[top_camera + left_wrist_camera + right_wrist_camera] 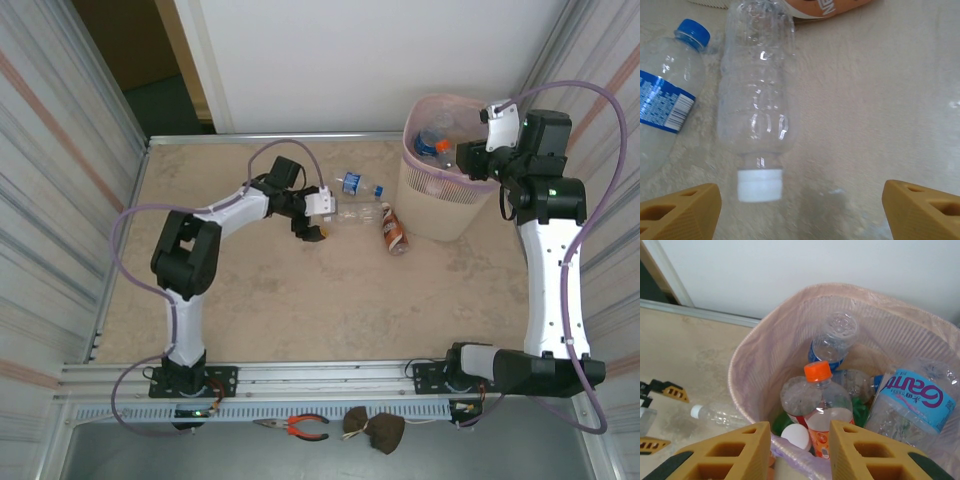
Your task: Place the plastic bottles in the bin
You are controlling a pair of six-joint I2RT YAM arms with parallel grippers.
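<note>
The clear plastic bottle [757, 100] is glossy, the beige tabletop [880, 100] matt.

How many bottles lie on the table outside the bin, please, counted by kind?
Clear bottle, white cap: 1
Clear bottle, blue cap: 1
Brown bottle: 1
Total: 3

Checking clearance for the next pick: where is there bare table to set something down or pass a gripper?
Free: the wide tabletop between the two arms, toward the near rail, and the far-left corner. Crowded: between the left gripper and the bin, where three bottles lie.
</note>
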